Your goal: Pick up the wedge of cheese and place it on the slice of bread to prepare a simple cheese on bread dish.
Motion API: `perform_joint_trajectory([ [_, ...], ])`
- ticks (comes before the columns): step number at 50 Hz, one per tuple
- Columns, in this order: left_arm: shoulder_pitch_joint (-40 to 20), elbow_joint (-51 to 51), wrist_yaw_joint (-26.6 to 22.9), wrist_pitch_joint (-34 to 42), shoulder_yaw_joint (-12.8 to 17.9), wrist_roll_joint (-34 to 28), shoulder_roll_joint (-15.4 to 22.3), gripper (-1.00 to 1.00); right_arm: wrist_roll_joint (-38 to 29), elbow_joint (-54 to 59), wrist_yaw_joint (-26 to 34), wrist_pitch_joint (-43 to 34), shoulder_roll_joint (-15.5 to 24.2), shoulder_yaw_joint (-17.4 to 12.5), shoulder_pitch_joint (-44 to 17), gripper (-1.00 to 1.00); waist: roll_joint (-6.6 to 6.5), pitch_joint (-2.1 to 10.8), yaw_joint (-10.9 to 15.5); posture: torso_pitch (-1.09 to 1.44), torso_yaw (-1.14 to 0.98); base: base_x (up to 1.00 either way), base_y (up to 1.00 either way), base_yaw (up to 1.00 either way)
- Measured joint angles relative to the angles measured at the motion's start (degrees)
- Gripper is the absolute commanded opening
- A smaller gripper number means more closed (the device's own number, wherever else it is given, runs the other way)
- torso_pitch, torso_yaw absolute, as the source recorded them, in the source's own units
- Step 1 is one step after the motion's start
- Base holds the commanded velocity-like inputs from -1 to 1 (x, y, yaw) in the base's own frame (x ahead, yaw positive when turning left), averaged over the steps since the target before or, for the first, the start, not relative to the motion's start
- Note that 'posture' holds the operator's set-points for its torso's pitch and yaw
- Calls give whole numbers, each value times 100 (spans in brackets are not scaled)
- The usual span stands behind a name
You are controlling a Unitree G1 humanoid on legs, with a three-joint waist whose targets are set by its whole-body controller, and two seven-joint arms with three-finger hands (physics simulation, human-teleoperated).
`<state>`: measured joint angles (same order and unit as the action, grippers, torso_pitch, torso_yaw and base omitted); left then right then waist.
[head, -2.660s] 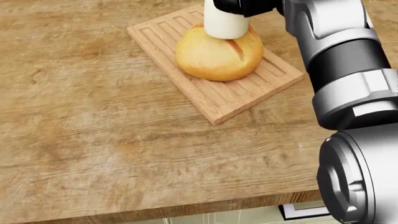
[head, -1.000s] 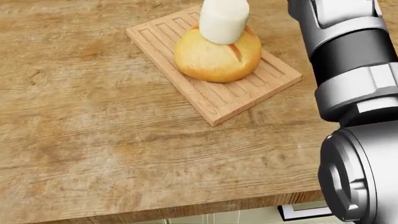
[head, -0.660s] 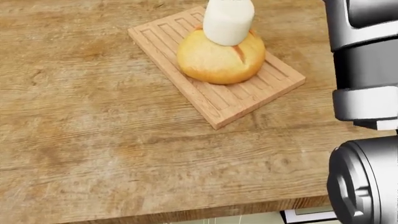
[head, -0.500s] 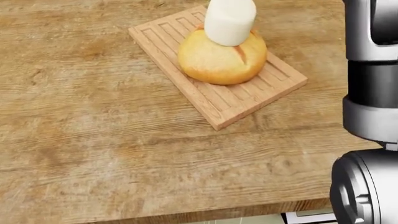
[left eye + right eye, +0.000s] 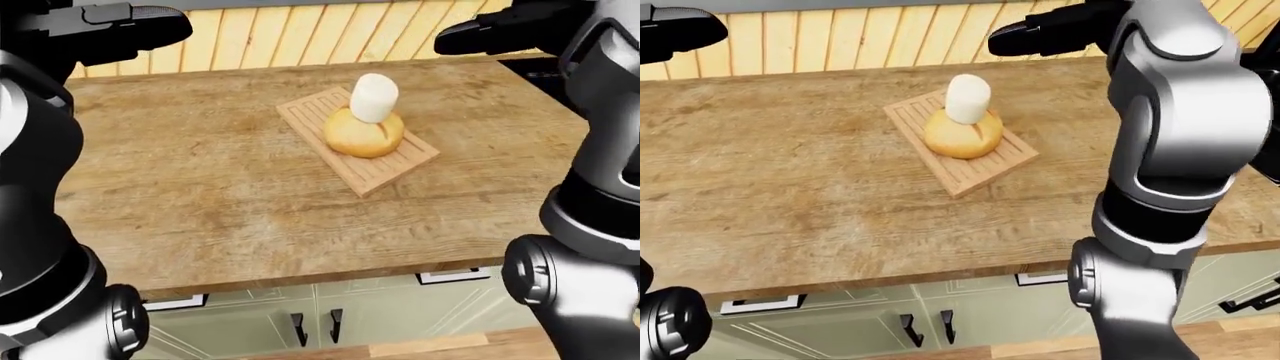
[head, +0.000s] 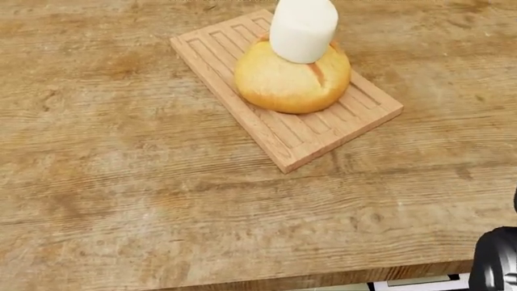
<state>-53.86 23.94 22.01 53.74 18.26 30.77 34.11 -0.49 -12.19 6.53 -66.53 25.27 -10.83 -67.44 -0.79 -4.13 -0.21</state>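
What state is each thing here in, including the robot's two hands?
cheese: upright, resting on the bread, free of both hands.
bread: whole round loaf, sitting on the board.
cutting board: flat on the counter.
right hand: raised, empty, fingers open.
left hand: raised, empty, open.
cabinet doors: closed.

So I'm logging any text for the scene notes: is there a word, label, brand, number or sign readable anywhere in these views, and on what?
None: no text shows in any view. The cheese, the bread, the grooved cutting board, the wooden counter and the cabinet doors below are all unmarked.
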Motion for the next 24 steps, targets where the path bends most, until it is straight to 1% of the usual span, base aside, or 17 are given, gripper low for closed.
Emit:
perform_joint_trajectory([
  [3,2,-11,16,2,24,29,30,100,86,-127,-47,-116,91,-76,-13,100,-2,-6,-3,0,0,0,0,0],
  [7,-3,-14,28,5,51,89,89,100,249,-243,-116,-292,259,-173,-175,100,-9,-21,-2,0,0,0,0,0],
  [12,-4,-32,72,-1,119,189,173,100,475,-707,-206,-575,488,-307,-275,100,8,-20,2,0,0,0,0,0],
  [17,-1,-97,115,-52,162,294,270,100,708,-929,-313,-624,632,-486,-96,100,37,-13,5,0,0,0,0,0],
  [21,4,-136,165,-85,193,378,333,100,913,-1092,-438,-728,712,-608,82,100,33,-29,13,0,0,0,0,0],
  [24,-2,-162,185,-87,233,490,393,100,1101,-1272,-522,-857,783,-654,108,100,20,-46,15,0,0,0,0,0],
])
